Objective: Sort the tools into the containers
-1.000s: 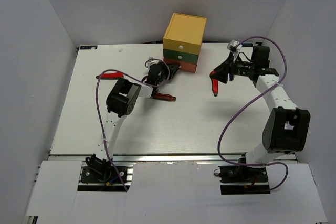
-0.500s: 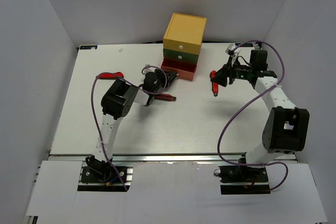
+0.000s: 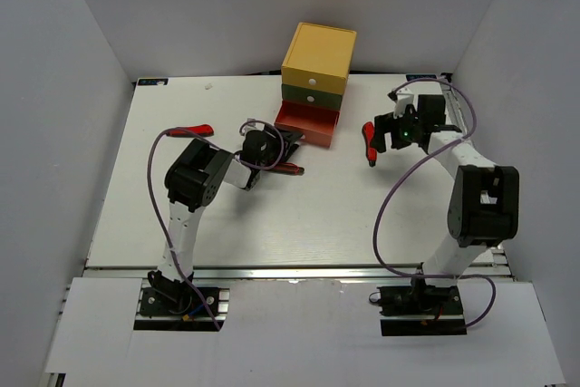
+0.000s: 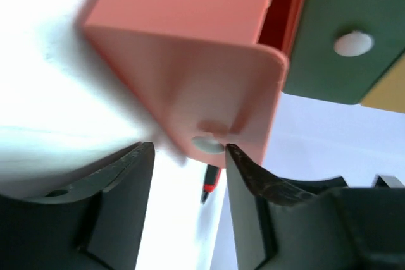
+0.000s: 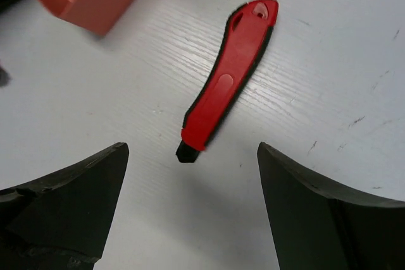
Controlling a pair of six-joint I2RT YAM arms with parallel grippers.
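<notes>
Left claw point(image 4: 188, 148) spread around drawer knob point(image 4: 209, 144), right claw point(image 5: 192, 148) spread, white table point(image 3: 317, 215), grey walls point(image 3: 227, 6)

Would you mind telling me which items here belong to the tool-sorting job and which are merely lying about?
Job: orange-red drawer, pulled out; green drawer; yellow drawer; red-and-black knife; red tool far left; red tool mid-table.
Just there: purple cables; table.

orange-red smooth matt plastic drawer point(image 4: 183, 61), white round plastic knob point(image 4: 207, 144) slightly glossy, red-and-black knife-like tool point(image 5: 228, 77) in smooth satin plastic, white tabletop point(image 5: 354, 61) beneath tool matt, fine wood-grain lines, few scuffs
</notes>
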